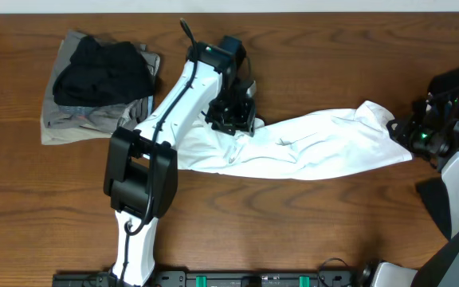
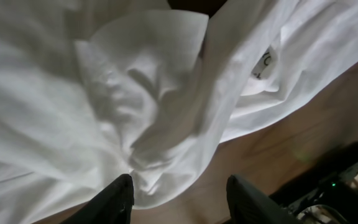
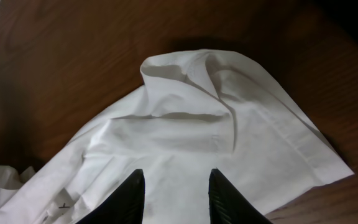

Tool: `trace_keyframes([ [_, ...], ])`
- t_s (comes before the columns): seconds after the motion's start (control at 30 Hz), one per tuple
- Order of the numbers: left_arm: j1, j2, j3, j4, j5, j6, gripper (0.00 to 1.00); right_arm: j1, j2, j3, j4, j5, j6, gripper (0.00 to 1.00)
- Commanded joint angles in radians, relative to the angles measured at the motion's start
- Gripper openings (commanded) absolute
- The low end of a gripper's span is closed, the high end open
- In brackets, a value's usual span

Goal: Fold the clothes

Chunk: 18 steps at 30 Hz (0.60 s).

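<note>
Crumpled white cotton T-shirt point(image 1: 317, 143) lies stretched across the brown wooden counter point(image 1: 293, 231); left gripper point(image 2: 179, 193) spread above it, right gripper point(image 3: 173, 196) hovering over its edge

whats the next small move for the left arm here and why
Probably lower the left gripper to grasp the white cotton T-shirt: its jaws stand apart with bunched cloth below them, seemingly ready. The shirt lies stretched and wrinkled across the brown wooden table, and the right gripper is at its far end.
</note>
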Motion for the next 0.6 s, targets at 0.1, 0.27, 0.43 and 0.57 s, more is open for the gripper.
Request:
trace_keyframes([
  [0.1, 0.01, 0.021, -0.096, 0.122, -0.016, -0.136, 0.52, 0.006, -0.002, 0.005, -0.006, -0.002, -0.008, 0.32],
  [0.27, 0.034, 0.021, -0.103, 0.183, -0.026, -0.231, 0.51, 0.006, -0.002, 0.005, -0.006, -0.008, -0.009, 0.32],
  [0.43, 0.054, 0.021, -0.103, 0.182, -0.026, -0.288, 0.51, 0.006, -0.002, 0.005, -0.01, -0.008, -0.009, 0.32],
  [0.57, 0.064, 0.021, -0.103, 0.196, -0.033, -0.294, 0.51, 0.006, -0.002, 0.005, -0.01, -0.008, -0.008, 0.32],
])
